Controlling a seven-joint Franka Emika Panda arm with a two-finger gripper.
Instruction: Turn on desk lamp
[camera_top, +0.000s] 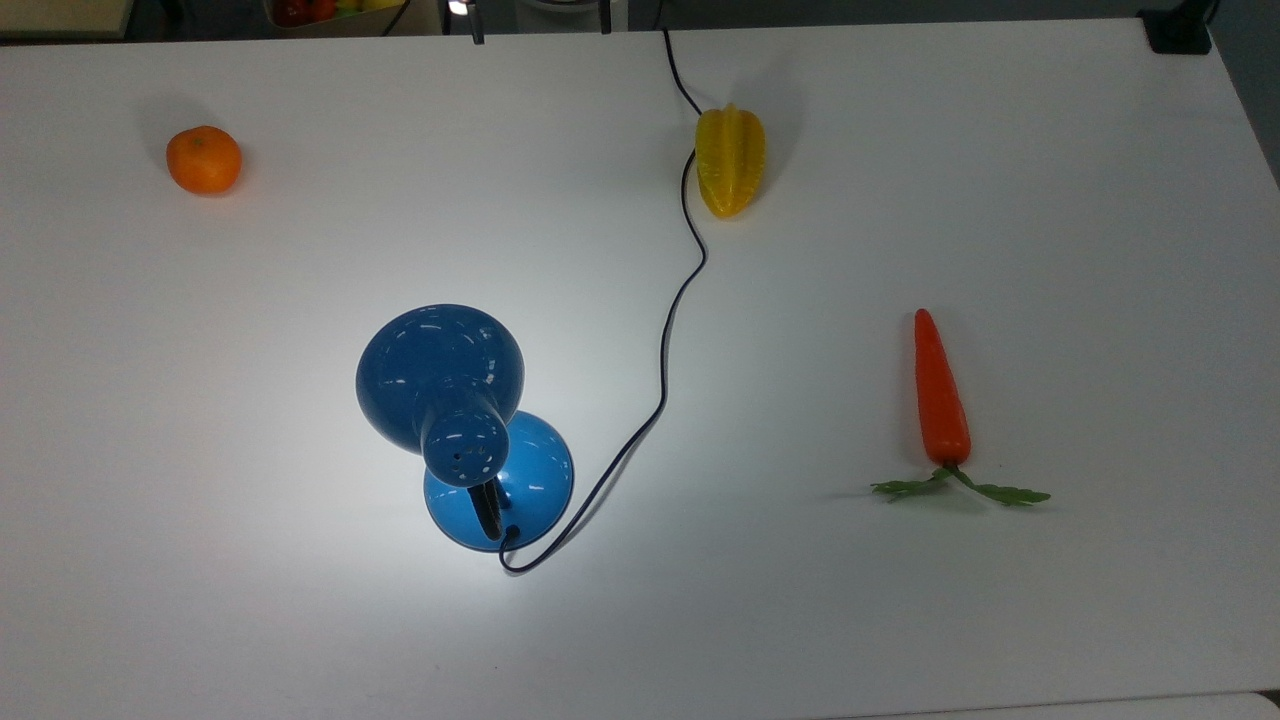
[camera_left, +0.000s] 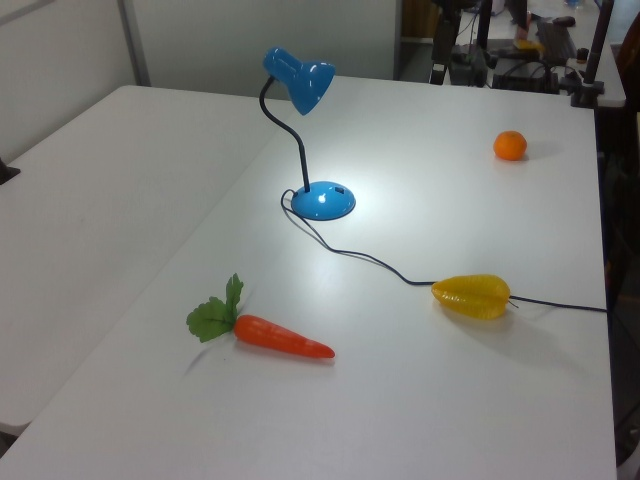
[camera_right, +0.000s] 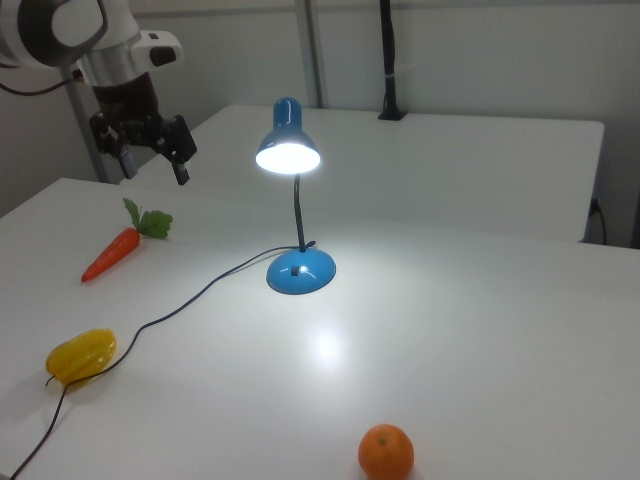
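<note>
While the desk lamp (camera_right: 293, 205) shines near the middle of the white table (camera_top: 1050, 180), your gripper (camera_right: 152, 160) hangs with fingers spread, holding nothing, above the right view's far left edge. You have bare tabletop between the lamp and the carrot (camera_right: 112, 251).

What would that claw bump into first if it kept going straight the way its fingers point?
The gripper points down with open fingers, so probably just the bare white table beneath it. The carrot lies lower in the right view, seemingly off that line, though depth is hard to judge.
</note>
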